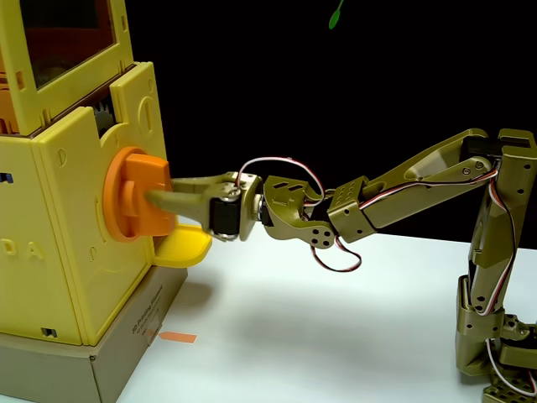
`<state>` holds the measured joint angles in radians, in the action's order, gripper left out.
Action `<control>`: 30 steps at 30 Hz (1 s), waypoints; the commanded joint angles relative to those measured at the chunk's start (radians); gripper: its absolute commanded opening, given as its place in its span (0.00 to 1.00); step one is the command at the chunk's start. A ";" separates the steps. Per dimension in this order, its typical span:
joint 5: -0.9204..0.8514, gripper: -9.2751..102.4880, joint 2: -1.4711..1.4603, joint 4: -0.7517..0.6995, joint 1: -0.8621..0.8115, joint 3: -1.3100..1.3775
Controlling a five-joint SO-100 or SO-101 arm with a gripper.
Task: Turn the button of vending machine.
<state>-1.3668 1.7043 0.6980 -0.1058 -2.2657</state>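
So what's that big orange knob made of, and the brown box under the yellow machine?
The big round orange knob looks like matte moulded plastic: even colour, smooth rounded edges. The flat brown box under the tall yellow toy machine seems to be cardboard: dull, papery, with printed lettering. The olive gripper looks like plastic too, possibly 3D-printed.

on my feed: yellow vending machine [67,252] with orange-tinted window, orange button [134,195], small yellow tray [183,247], olive-green arm and gripper [159,198] with red-and-white wires, white surface [319,336], brown cardboard box [84,369], orange tape strip [177,337], black backdrop
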 commanded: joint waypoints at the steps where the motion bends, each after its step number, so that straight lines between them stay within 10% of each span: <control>1: -0.005 0.18 0.003 0.009 0.000 -0.005; 30: 0.080 0.07 0.018 0.052 0.009 -0.020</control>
<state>-1.3192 1.7027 0.7317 -0.0982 -2.2872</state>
